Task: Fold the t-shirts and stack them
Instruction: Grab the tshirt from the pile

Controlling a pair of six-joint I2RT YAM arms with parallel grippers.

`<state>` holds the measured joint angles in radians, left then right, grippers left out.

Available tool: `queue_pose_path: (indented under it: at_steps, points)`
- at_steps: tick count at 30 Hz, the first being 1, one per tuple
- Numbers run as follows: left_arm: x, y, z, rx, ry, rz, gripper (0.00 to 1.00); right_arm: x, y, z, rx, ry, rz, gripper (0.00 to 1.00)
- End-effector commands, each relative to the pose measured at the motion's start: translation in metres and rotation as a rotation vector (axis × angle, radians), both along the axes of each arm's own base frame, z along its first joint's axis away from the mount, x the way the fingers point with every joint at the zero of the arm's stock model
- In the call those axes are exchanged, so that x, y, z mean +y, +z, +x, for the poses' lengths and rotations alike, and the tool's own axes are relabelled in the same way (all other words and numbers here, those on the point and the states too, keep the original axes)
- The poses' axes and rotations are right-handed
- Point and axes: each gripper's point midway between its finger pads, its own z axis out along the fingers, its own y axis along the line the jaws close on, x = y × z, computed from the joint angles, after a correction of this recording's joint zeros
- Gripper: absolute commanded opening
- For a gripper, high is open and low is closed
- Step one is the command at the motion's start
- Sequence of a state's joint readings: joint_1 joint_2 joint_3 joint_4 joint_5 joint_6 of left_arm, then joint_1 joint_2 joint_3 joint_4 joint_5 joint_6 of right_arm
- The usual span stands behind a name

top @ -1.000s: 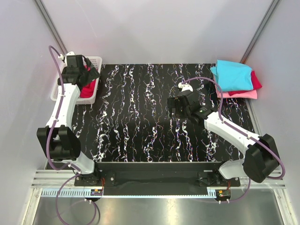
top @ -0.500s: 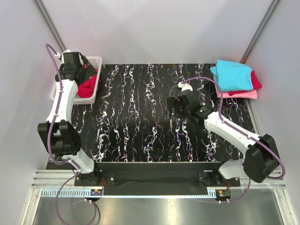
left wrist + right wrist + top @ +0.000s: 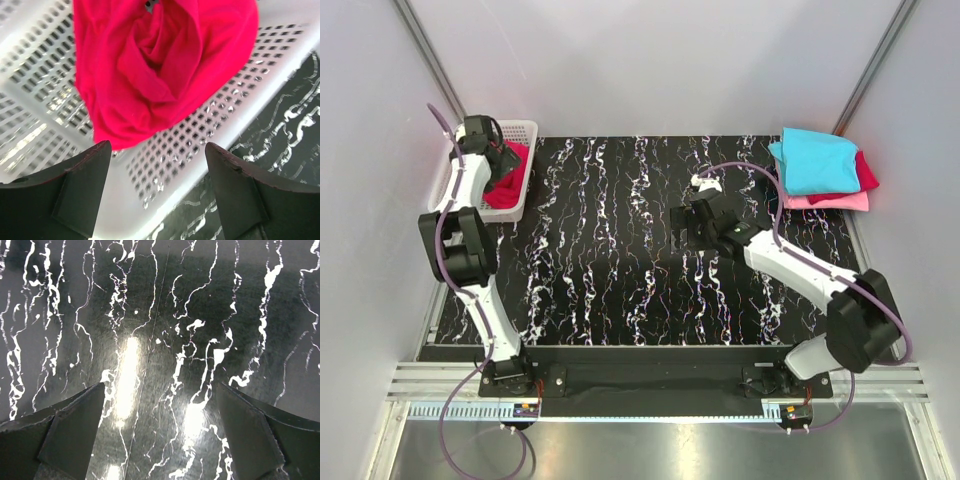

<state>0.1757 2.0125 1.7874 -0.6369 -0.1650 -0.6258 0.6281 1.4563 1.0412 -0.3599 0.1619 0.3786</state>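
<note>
A crumpled crimson-red t-shirt (image 3: 506, 185) lies in the white mesh basket (image 3: 523, 129) at the far left; it fills the upper part of the left wrist view (image 3: 160, 65). My left gripper (image 3: 496, 160) hovers over the basket, open and empty, with its fingers (image 3: 82, 185) apart above the basket wall (image 3: 165, 175). A folded stack sits at the far right: a cyan shirt (image 3: 814, 160) on a dark red one (image 3: 866, 175) on a pink one (image 3: 840, 203). My right gripper (image 3: 690, 222) is open and empty over the bare table (image 3: 160, 340).
The black marbled table (image 3: 620, 260) spans the workspace. Its edge meets the basket's wall on the left (image 3: 280, 125). White walls and metal posts enclose the back and sides.
My left arm has swung further back over the basket, closer to the red shirt. My right gripper has shifted slightly toward the far left.
</note>
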Motion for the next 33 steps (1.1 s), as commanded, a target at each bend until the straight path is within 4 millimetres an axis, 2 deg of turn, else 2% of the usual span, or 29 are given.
queue_pose_path:
  at_steps: [1, 2, 7, 10, 14, 19, 28, 31, 33]
  points:
    - [0.008, 0.029, 0.038, -0.137, 0.011, 0.029, 0.8, 0.019, 0.013, 0.016, -0.043, 0.034, 0.033, 1.0]
    - [0.01, 0.016, 0.042, -0.115, 0.007, 0.04, 0.8, 0.02, 0.012, 0.018, -0.045, 0.037, 0.03, 1.0]
    - [0.023, 0.009, 0.06, -0.123, 0.028, 0.096, 0.8, 0.023, 0.0, 0.024, -0.025, 0.039, 0.005, 1.0]
    - [0.03, 0.002, 0.065, -0.12, 0.042, 0.122, 0.79, 0.027, 0.001, 0.027, -0.024, 0.042, 0.012, 1.0]
    - [0.036, -0.002, 0.068, -0.126, 0.059, 0.158, 0.76, 0.028, 0.003, 0.028, -0.026, 0.043, 0.015, 1.0]
    - [0.037, -0.01, 0.074, -0.126, 0.057, 0.163, 0.66, 0.027, 0.007, 0.029, -0.039, 0.04, 0.011, 1.0]
    - [0.037, -0.04, 0.068, -0.072, 0.061, 0.153, 0.65, 0.025, 0.016, 0.03, -0.062, 0.037, 0.014, 1.0]
    - [0.036, -0.045, 0.066, -0.064, 0.062, 0.149, 0.49, 0.025, 0.016, 0.03, -0.062, 0.038, 0.01, 1.0]
    - [0.034, -0.044, 0.067, -0.068, 0.054, 0.143, 0.18, 0.024, 0.012, 0.03, -0.054, 0.039, 0.004, 1.0]
